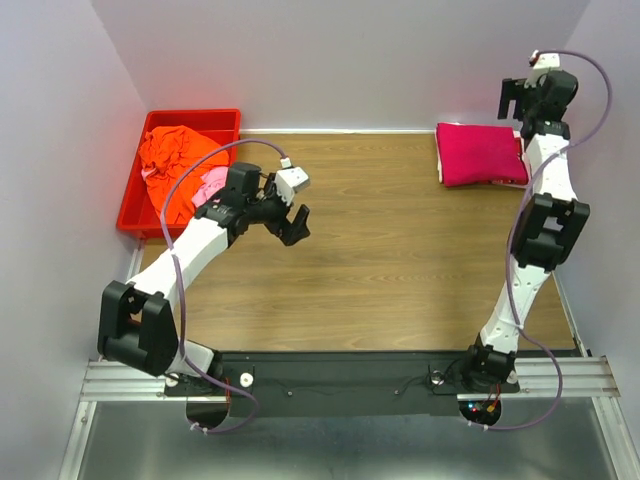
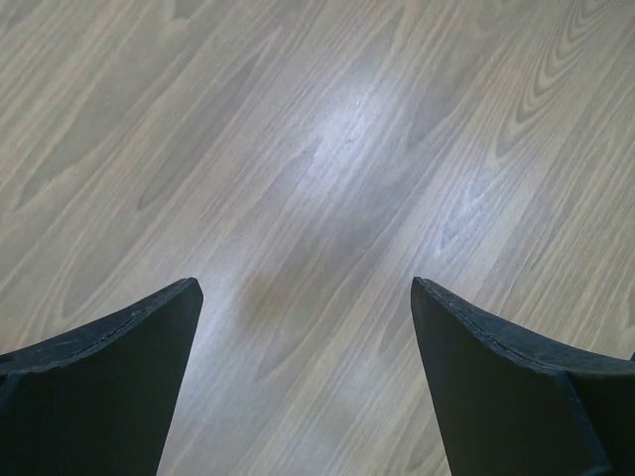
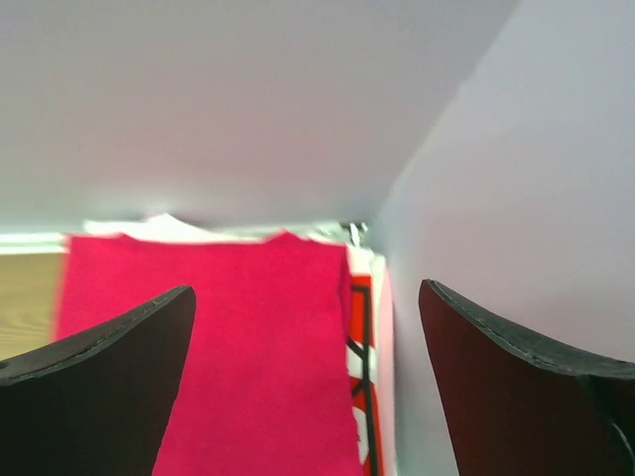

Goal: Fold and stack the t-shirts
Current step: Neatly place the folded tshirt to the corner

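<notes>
At the upper left, one red bin holds two crumpled shirts: one orange t-shirt and one light pink t-shirt. Right of it, the left pincer hangs wide open over the wooden counter, holding nothing. At the upper right, two folded shirts are stacked, the magenta t-shirt on the red-and-white t-shirt. Above them the right pincer is wide open and empty.
</notes>
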Robot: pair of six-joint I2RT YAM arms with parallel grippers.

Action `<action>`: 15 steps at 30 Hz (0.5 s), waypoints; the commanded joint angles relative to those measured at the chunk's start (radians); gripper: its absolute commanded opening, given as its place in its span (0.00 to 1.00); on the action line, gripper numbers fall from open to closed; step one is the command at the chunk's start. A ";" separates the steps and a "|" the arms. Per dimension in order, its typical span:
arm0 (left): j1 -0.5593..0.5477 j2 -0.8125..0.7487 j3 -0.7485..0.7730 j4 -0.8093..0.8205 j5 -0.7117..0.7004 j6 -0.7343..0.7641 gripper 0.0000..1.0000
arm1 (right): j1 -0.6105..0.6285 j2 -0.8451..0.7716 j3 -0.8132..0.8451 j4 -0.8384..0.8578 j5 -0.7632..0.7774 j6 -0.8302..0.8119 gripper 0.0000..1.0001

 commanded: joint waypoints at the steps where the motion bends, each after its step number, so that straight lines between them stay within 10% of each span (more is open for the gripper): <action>1: 0.017 -0.048 0.012 0.038 0.038 -0.033 0.99 | -0.007 -0.072 0.000 -0.066 -0.116 0.093 1.00; 9: 0.024 -0.036 0.101 -0.004 -0.138 -0.101 0.99 | -0.002 -0.248 -0.153 -0.352 -0.400 0.219 1.00; 15: 0.027 -0.050 0.090 -0.069 -0.216 -0.079 0.99 | 0.012 -0.541 -0.576 -0.471 -0.508 0.176 1.00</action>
